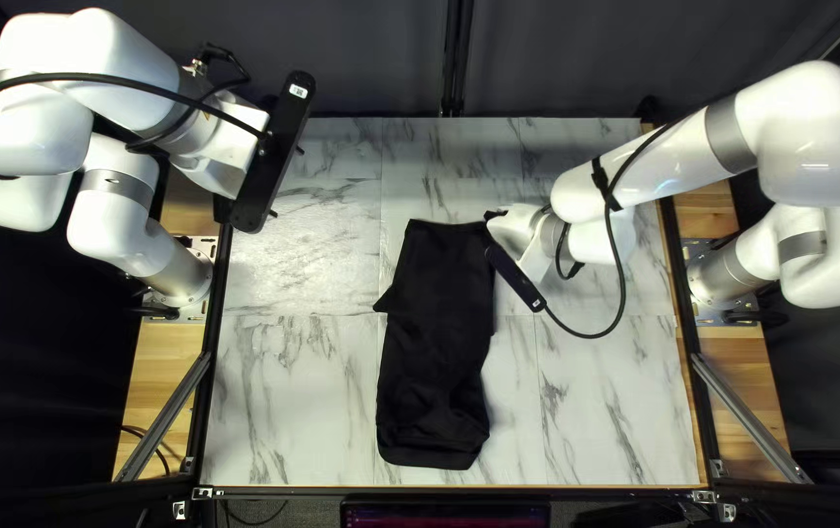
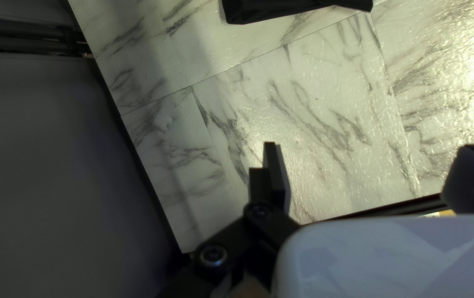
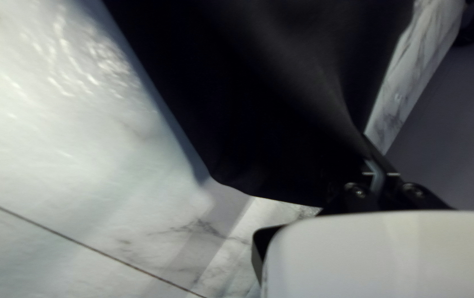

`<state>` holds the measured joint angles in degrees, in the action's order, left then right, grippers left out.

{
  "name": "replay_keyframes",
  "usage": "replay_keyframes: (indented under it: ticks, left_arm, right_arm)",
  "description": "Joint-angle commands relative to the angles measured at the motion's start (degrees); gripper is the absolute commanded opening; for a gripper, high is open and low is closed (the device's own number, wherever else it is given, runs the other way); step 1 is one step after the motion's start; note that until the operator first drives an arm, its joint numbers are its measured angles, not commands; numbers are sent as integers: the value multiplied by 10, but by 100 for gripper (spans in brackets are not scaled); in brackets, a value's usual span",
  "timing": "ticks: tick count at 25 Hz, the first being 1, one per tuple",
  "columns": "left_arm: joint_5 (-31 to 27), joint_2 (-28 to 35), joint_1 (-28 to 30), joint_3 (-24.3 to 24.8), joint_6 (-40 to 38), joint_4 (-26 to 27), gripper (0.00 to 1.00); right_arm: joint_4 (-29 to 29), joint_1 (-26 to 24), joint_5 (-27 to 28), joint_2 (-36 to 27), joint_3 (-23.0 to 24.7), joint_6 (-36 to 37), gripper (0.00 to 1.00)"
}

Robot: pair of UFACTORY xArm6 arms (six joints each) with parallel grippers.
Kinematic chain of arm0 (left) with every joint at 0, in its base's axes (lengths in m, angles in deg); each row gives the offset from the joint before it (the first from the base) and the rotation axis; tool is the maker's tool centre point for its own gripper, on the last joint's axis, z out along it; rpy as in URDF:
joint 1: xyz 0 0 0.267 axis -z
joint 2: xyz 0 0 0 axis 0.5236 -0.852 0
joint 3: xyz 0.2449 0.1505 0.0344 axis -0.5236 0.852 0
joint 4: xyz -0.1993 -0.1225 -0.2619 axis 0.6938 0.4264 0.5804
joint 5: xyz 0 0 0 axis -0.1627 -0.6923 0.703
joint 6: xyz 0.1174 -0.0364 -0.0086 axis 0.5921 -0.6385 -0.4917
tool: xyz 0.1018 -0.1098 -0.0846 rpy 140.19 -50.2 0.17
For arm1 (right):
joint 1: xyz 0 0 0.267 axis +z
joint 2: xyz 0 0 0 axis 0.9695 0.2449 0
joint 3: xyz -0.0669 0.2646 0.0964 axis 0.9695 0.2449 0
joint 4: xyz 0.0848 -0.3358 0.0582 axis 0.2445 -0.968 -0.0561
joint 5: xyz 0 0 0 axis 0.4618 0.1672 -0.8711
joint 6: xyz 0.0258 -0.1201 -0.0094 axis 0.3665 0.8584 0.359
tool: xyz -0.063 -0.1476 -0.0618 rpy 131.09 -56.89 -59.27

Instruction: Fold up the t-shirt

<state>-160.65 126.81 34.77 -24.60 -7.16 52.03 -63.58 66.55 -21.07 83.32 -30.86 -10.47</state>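
Fingers of our left gripper (image 1: 287, 182) stand wide apart with nothing between them, raised over the left side of the marble-patterned tabletop (image 1: 293, 391). Our right gripper (image 1: 494, 215) has its fingers clenched on the black t-shirt (image 1: 435, 332), at the far right corner of the cloth in the top left view.

The shirt lies as a long, narrow strip down the middle of the tabletop, its near end close to the near edge, with a small point of cloth jutting from its left side. In the right wrist view the cloth slopes to the fingers in a broad drape. In the left wrist view an edge of it shows well ahead of the open fingers.

Our right arm (image 1: 655, 166) reaches in from the right and covers part of the tabletop beside the shirt; its black cable (image 1: 620, 284) hangs in a loop there. Our left arm (image 1: 97, 68) keeps to the far left, apart from the shirt. Behind the far edge hangs a dark curtain (image 1: 361, 59), and a screen (image 1: 444, 514) sits just beyond the near edge.
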Motion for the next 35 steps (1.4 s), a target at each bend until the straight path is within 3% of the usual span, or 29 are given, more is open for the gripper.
replay_keyframes:
  ticks: [1, 8, 15, 16, 17, 18, 22, 27, 31, 35]
  left_arm:
    - [0, 0, 0, 0, 0, 0, 100]
    - [0, 0, 0, 0, 0, 0, 100]
    - [0, 0, 0, 0, 0, 0, 100]
    - [0, 0, 0, 0, 0, 0, 100]
    - [0, 0, 0, 0, 0, 0, 100]
    - [0, 0, 0, 0, 0, 0, 100]
    - [0, 0, 0, 0, 0, 0, 100]
    - [0, 0, 0, 0, 0, 0, 100]
    - [0, 0, 0, 0, 0, 0, 100]
    - [0, 0, 0, 0, 0, 0, 100]
  right_arm:
    - [-8, -8, 4, 5, -7, -9, 0]
    - [-71, -26, 12, 52, -34, -86, 0]
    - [-64, -27, 19, 64, -44, -92, 0]
    - [-53, -24, 19, 67, -48, -83, 60]
    - [-44, -21, 19, 70, -52, -76, 94]
    - [-26, -17, 18, 74, -57, -59, 100]
    - [43, 1, 24, 83, -61, 12, 100]
    - [189, 49, 59, 45, -30, 134, 100]
    - [361, 124, 137, 0, -12, 255, 100]
    - [472, 188, 206, -2, -31, 296, 100]
